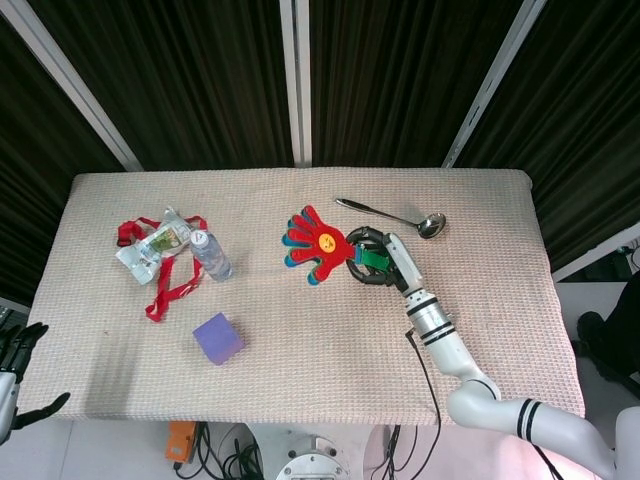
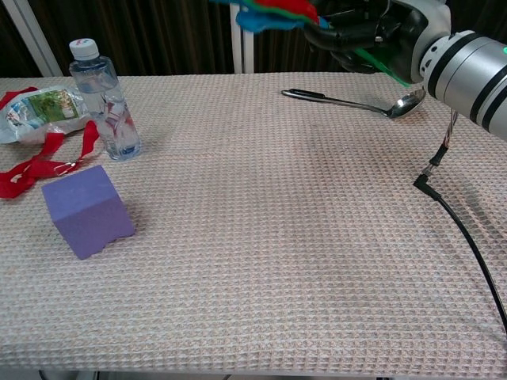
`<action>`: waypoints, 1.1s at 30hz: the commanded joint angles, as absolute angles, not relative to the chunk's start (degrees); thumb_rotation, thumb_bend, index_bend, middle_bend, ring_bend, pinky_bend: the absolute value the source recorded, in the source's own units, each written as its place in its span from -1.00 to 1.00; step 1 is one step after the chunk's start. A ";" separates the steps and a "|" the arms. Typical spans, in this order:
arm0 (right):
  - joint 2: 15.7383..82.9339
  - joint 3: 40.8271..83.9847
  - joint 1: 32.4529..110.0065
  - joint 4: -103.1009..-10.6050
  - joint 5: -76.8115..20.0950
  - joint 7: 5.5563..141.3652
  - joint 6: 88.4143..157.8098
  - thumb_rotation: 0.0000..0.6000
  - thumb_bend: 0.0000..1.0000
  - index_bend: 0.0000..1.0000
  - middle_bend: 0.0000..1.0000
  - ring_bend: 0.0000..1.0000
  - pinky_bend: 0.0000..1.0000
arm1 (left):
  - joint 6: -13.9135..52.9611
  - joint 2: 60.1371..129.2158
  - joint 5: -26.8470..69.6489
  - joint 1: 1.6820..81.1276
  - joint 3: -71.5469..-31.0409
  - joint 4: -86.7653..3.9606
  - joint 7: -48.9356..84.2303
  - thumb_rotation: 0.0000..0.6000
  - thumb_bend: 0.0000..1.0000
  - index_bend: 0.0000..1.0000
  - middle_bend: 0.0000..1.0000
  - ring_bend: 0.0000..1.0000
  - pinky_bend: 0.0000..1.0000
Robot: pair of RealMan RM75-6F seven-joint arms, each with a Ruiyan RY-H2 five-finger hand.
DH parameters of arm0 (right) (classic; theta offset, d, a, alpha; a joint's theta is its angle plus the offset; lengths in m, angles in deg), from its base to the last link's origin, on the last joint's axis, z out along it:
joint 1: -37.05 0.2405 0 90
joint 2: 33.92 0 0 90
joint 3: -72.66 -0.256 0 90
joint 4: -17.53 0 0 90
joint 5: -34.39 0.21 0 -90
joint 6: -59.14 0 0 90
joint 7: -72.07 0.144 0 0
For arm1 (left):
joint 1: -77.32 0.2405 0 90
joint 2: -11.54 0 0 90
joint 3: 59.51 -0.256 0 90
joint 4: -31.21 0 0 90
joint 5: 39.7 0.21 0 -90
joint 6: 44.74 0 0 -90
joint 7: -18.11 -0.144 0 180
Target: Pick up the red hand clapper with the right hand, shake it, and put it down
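Observation:
My right hand (image 1: pixel 378 256) grips the green handle of the red hand clapper (image 1: pixel 312 243) and holds it well above the table. In the chest view the clapper (image 2: pixel 273 9) is at the top edge, mostly cut off, with blue and green layers under the red one, and my right hand (image 2: pixel 366 32) curls around its handle. My left hand (image 1: pixel 18 372) hangs at the lower left corner beside the table, fingers apart and holding nothing.
A metal ladle (image 1: pixel 393 215) lies behind the right hand. At the left stand a water bottle (image 2: pixel 104 100), a snack packet (image 2: pixel 43 107) with a red lanyard (image 2: pixel 36 166), and a purple cube (image 2: pixel 86 210). The woven cloth (image 2: pixel 277 237) covers the table.

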State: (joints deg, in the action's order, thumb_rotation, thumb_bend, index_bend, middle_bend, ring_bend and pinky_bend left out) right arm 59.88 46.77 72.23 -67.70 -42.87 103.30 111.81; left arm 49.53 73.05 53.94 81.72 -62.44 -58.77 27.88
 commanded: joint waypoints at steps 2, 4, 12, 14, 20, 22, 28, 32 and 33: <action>61.51 54.11 75.79 -63.66 -44.46 56.30 115.76 1.00 -0.17 0.83 0.57 0.62 1.00 | 49.54 73.00 53.88 81.91 -62.64 -58.76 28.05 1.00 -0.76 -0.82 -0.86 -1.00 -1.00; 61.80 54.15 75.72 -64.20 -42.56 56.51 115.69 1.00 -0.17 0.83 0.57 0.62 1.00 | 49.52 72.99 53.77 82.05 -62.75 -58.68 28.10 1.00 -0.76 -0.82 -0.86 -1.00 -1.00; 63.71 53.35 74.74 -64.40 -37.91 67.04 116.60 1.00 -0.19 0.83 0.54 0.62 1.00 | 50.01 72.69 53.71 82.37 -62.74 -58.94 28.24 1.00 -0.76 -0.82 -0.87 -1.00 -1.00; 65.59 53.82 74.64 -62.50 -37.25 68.69 117.13 1.00 -0.21 0.83 0.53 0.61 1.00 | 49.91 72.51 53.49 82.49 -62.81 -59.14 28.24 1.00 -0.76 -0.82 -0.87 -1.00 -1.00; 71.52 54.09 75.68 -56.45 -36.15 70.83 118.54 1.00 -0.24 0.82 0.52 0.61 1.00 | 50.23 72.37 53.47 82.83 -62.92 -58.90 28.73 1.00 -0.76 -0.82 -0.87 -1.00 -1.00; 73.03 53.72 76.32 -54.76 -35.81 71.00 118.72 1.00 -0.25 0.82 0.52 0.60 1.00 | 50.42 72.38 53.37 82.92 -62.82 -58.68 29.13 1.00 -0.76 -0.82 -0.87 -1.00 -1.00; 76.60 52.22 79.14 -51.03 -33.83 70.85 116.86 1.00 -0.40 0.41 0.23 0.21 0.90 | 51.21 72.20 53.12 83.41 -62.66 -58.12 30.05 1.00 -0.76 -0.82 -0.87 -1.00 -1.00; 73.09 52.33 81.08 -54.10 -29.60 66.70 109.86 1.00 -0.89 -0.89 -0.88 -0.96 -0.62 | 51.49 72.03 52.83 83.73 -62.62 -57.84 30.52 1.00 -0.76 -0.82 -0.86 -1.00 -1.00; 72.59 52.13 81.27 -54.75 -28.68 65.49 109.67 1.00 -0.96 -1.00 -0.99 -1.00 -0.87 | 51.49 72.04 52.76 83.78 -62.62 -57.74 30.67 1.00 -0.76 -0.82 -0.86 -1.00 -1.00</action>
